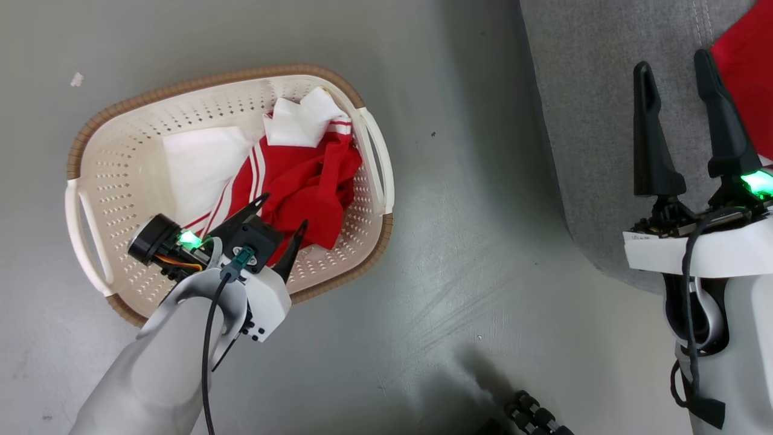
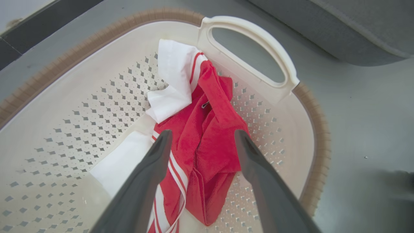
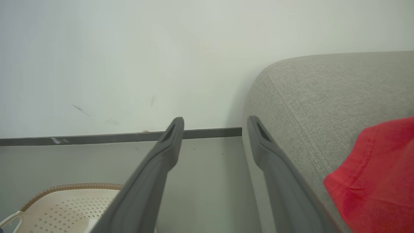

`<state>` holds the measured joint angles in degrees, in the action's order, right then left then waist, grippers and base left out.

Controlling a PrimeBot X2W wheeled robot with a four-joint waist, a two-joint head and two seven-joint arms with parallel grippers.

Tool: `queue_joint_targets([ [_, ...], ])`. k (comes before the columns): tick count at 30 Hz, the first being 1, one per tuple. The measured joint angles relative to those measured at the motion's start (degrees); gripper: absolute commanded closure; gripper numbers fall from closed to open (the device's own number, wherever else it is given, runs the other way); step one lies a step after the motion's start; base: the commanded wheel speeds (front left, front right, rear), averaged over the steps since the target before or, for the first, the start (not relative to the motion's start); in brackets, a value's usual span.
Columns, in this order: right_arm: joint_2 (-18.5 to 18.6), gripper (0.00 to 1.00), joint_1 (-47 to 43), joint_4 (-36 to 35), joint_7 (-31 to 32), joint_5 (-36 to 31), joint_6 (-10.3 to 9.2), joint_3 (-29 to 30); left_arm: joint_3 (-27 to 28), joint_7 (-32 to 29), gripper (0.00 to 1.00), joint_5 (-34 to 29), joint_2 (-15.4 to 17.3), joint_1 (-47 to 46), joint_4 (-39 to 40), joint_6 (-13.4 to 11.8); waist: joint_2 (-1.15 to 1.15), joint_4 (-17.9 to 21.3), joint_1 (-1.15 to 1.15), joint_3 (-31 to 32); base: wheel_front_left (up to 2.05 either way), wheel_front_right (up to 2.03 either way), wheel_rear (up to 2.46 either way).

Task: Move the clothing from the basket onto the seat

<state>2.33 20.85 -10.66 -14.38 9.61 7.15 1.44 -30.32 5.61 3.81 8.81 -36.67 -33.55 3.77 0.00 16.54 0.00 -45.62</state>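
Since my left gripper (image 1: 285, 210) hangs wide open and empty over the red and white clothes (image 1: 308, 181) bunched at one end of the basket (image 1: 199, 81), by its handle (image 1: 377, 157), I judge the grab should go deep. I should sink both fingers astride the thick red fold rather than the thin white panel, close fully, then lift straight up until the cloth clears the rim before swinging toward the sofa (image 1: 592, 121). A trailing end could snag the handle. My left forearm reaches over the basket's near rim, fingers angled down into it; whether the tips touch cloth I cannot tell. My right gripper (image 1: 673, 60), equally wide and empty, points up over the sofa's edge, just beside a red garment (image 1: 746, 78) lying there.
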Motion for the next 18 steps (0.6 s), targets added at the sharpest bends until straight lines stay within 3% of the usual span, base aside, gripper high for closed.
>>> queue_joint_targets([
  [18, 0.0, 0.00, 3.5, -1.4, 0.0, 1.8, 0.00, -0.2, 0.0, 0.4, 0.00, -0.9, 0.1, -5.4, -5.5, 0.0, 0.00, 3.4, 0.00, -5.8, 0.00, 0.00, 0.00],
])
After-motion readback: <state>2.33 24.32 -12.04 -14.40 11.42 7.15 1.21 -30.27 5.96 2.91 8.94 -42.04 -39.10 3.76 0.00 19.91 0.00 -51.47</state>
